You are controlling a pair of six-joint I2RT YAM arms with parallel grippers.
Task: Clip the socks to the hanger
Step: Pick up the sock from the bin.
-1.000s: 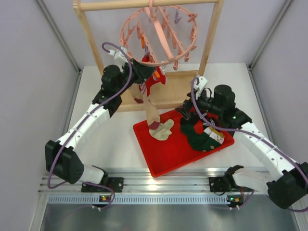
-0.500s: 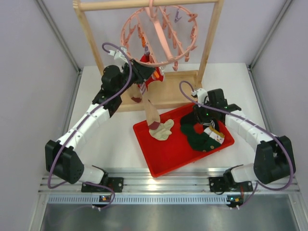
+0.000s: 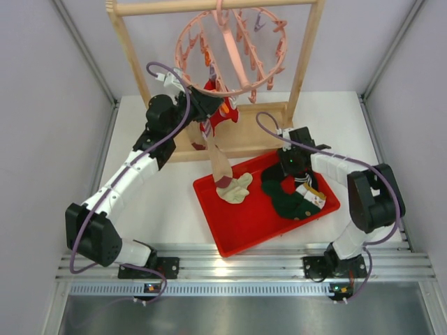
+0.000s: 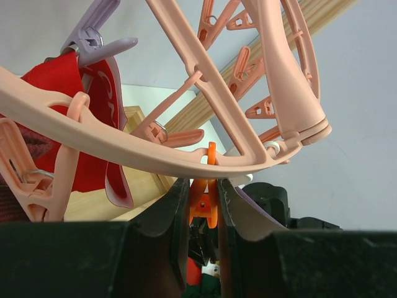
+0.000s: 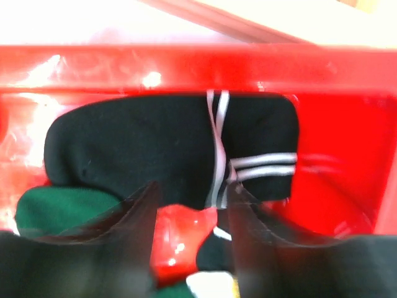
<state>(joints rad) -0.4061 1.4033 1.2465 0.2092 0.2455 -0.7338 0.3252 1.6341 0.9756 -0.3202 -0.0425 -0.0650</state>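
The pink hanger (image 3: 230,49) hangs by its hook from the wooden frame. My left gripper (image 3: 209,105) is raised under its ring (image 4: 124,149), shut on an orange peg (image 4: 203,205). A purple peg (image 4: 93,37) clamps a red sock (image 3: 222,115) beside it. A tan sock (image 3: 220,164) with a purple toe dangles below; its top is hidden. My right gripper (image 3: 290,171) is down in the red tray (image 3: 244,230), and its fingers (image 5: 192,189) are closing on the edge of the black sock with white stripes (image 5: 155,149). A dark green sock (image 3: 286,199) lies next to it.
A cream sock (image 3: 237,188) lies in the tray's left half under the tan sock's toe. The wooden frame rack (image 3: 133,56) stands behind the tray with its base board on the table. Grey walls close in both sides.
My right arm folded inward and its gripper dropped to the tray's rear, closing from wide open round the black sock. The left arm and the hanging socks stayed put.
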